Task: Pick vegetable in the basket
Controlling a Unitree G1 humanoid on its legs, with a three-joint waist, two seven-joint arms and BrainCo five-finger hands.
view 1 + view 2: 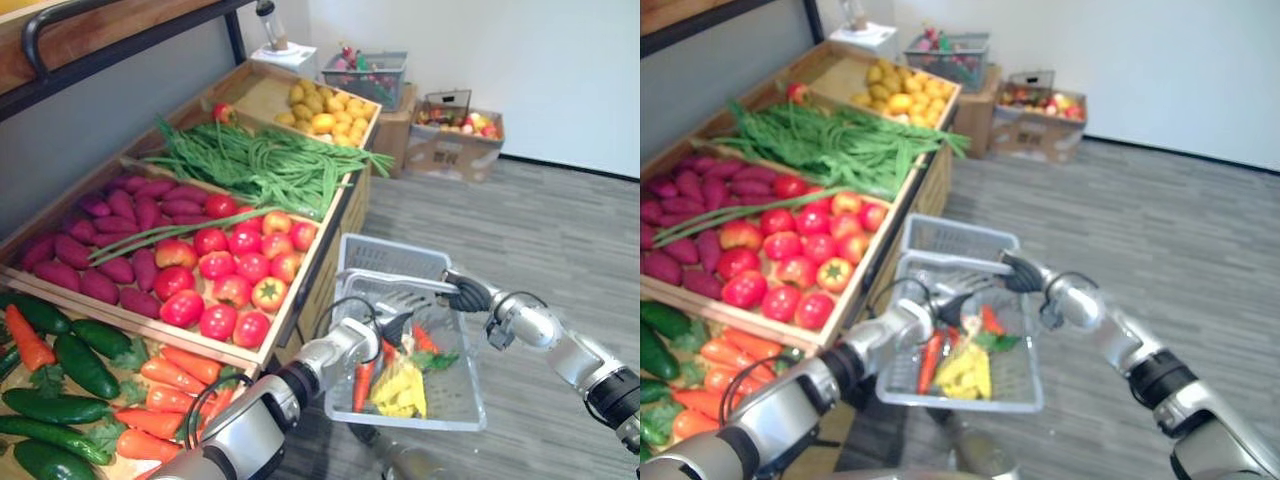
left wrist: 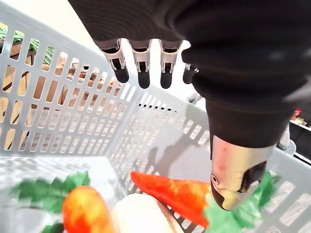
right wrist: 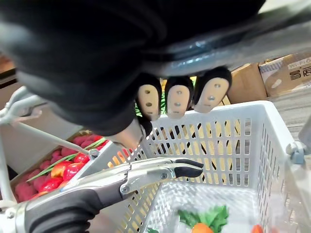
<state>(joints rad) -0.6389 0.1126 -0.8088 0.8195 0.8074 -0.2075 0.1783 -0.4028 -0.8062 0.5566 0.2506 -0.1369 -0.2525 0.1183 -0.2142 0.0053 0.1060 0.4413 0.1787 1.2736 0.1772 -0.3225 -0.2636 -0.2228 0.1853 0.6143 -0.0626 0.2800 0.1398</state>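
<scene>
A white slatted basket (image 1: 398,256) hangs beside the vegetable stand, with my right hand (image 1: 470,294) shut on its metal handle (image 1: 395,283); in the right wrist view the fingers (image 3: 177,99) curl over the bar. Inside lie carrots (image 1: 363,385), a yellow vegetable (image 1: 402,388) and some green leaves. My left hand (image 1: 390,322) reaches into the basket from the stand side, just under the handle. Its fingers (image 2: 141,65) are straight and its thumb (image 2: 235,179) hangs free above a carrot (image 2: 172,191), holding nothing.
The wooden stand on my left carries crates of tomatoes (image 1: 235,270), purple sweet potatoes (image 1: 110,240), green beans (image 1: 260,165), carrots (image 1: 170,385), cucumbers (image 1: 70,370) and yellow fruit (image 1: 325,110). Cardboard boxes (image 1: 455,135) and a grey basket (image 1: 365,70) stand by the far wall. Grey floor lies right.
</scene>
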